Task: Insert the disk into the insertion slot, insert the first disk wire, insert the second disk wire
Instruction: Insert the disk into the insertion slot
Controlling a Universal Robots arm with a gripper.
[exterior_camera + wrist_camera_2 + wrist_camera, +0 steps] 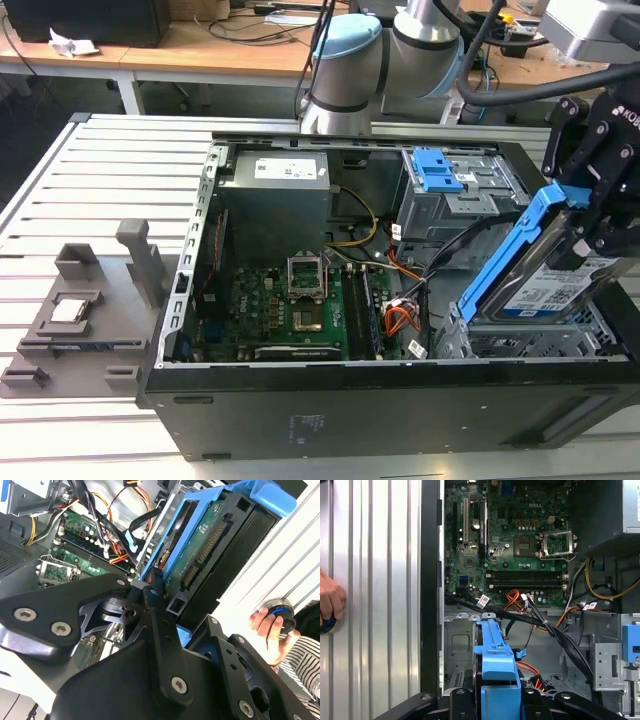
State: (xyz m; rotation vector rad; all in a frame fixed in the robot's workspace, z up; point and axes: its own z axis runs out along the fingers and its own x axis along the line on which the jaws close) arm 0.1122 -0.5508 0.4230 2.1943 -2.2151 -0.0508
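A grey fixture lies near the worktop's edge on the exterior view's left. The open computer case stands mid-worktop, its motherboard exposed. At the case's end toward the exterior view's right, the insertion slot sits low. The disk slants above it with its long axis tilted. Its lower end is at the slot's mouth and its upper end is raised rightward in the claw, which is clenched on the blue carrier. Whether disk and slot touch, I cannot tell.
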